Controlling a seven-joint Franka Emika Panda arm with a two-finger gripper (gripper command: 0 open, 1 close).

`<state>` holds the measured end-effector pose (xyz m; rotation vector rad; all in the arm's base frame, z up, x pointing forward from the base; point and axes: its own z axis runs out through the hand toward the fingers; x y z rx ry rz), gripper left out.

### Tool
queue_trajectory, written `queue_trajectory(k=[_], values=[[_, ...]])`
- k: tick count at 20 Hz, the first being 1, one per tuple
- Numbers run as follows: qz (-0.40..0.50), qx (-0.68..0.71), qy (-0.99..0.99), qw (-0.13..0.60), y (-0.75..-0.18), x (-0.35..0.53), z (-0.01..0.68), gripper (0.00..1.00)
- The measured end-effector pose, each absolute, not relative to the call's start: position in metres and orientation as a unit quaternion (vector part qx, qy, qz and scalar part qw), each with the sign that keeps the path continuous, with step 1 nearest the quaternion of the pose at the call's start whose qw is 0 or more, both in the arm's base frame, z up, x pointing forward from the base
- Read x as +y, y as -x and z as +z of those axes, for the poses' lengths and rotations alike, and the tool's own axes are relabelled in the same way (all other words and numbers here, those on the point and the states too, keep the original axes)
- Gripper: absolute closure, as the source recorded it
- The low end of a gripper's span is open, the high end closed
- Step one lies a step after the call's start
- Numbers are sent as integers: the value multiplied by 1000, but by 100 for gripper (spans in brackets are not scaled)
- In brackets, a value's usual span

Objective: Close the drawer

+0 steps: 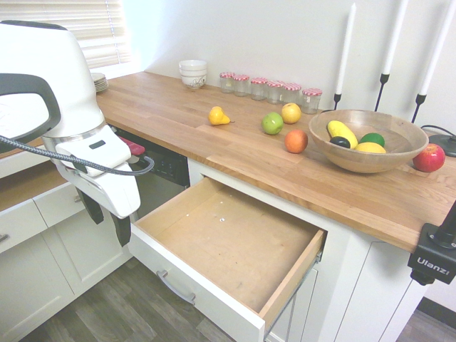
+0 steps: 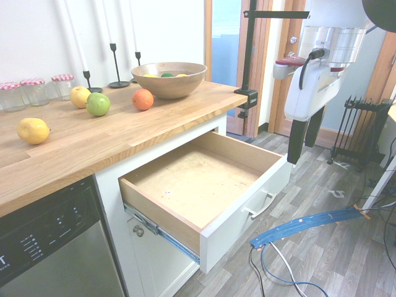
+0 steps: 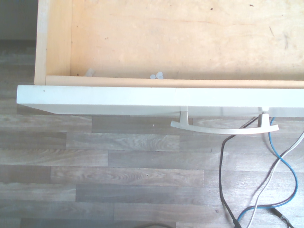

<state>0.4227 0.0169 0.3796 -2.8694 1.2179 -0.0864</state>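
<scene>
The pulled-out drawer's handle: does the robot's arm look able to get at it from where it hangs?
Probably yes: the bar handle faces outward on the white drawer front, the claw hangs open on that same side, and nothing visible stands between them.

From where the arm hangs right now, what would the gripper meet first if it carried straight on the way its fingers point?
The gripper points down just outside the drawer front, so probably the floor, though depth is hard to judge.
</scene>
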Motion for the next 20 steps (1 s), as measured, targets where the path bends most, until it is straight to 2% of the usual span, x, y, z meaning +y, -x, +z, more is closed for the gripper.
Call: queue_trajectory(k=[9, 20], values=[[-20, 396, 918, 11, -422, 13, 361, 0], [17, 416, 909, 0, -411, -5, 250, 0]])
